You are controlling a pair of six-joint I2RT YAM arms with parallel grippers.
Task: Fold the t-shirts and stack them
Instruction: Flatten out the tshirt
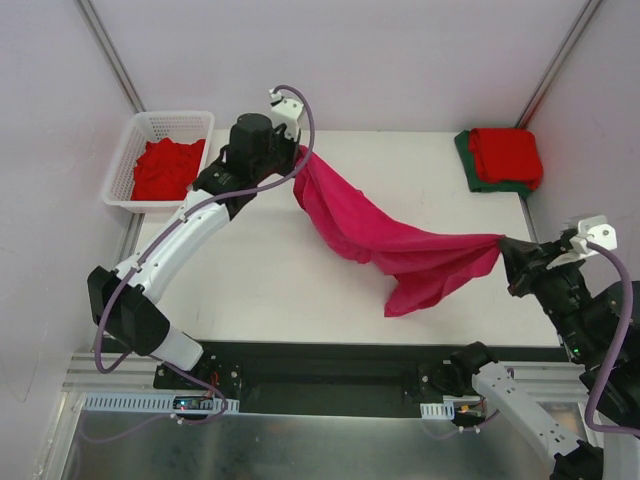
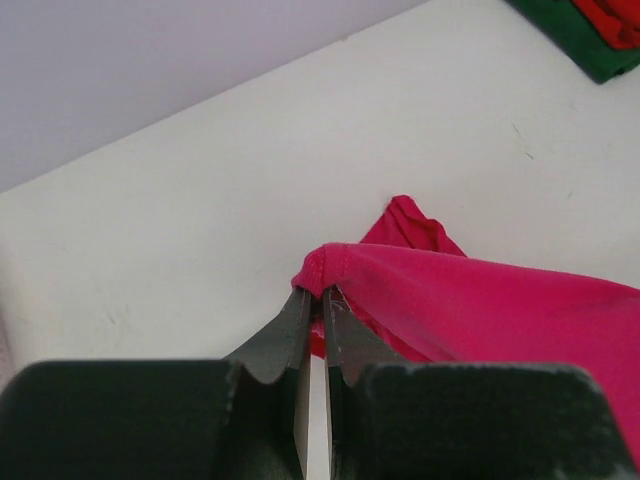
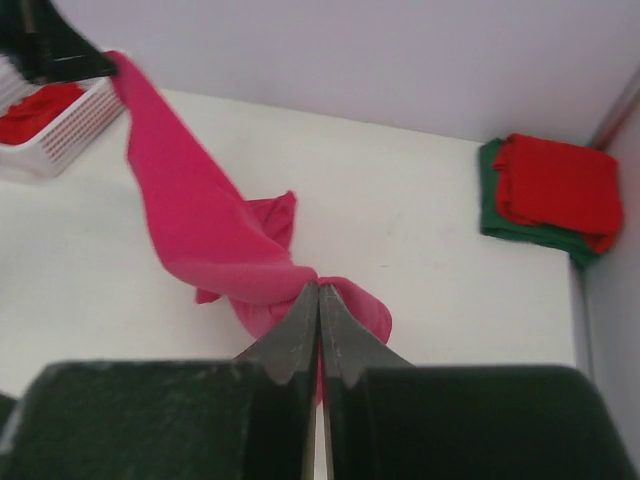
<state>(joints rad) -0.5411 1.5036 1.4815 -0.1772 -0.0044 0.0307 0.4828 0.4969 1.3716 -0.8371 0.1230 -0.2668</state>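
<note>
1. The magenta-pink t-shirt (image 1: 400,245) is held stretched over the counter (image 1: 250,280), sagging mid-span.
2. One edge is pinched in the closed left tool (image 2: 318,295).
3. The opposite edge is clamped in the closed right tool (image 3: 318,290).
4. A folded red t-shirt (image 1: 507,152) is stacked on a dark green t-shirt (image 1: 466,158) at the far right corner.
5. A crumpled red t-shirt (image 1: 165,168) is seen inside the white basket (image 1: 118,175).

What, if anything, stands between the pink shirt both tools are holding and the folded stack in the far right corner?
Nothing visible does: only table surface lies between the pink shirt and the folded stack, red on green.
</note>
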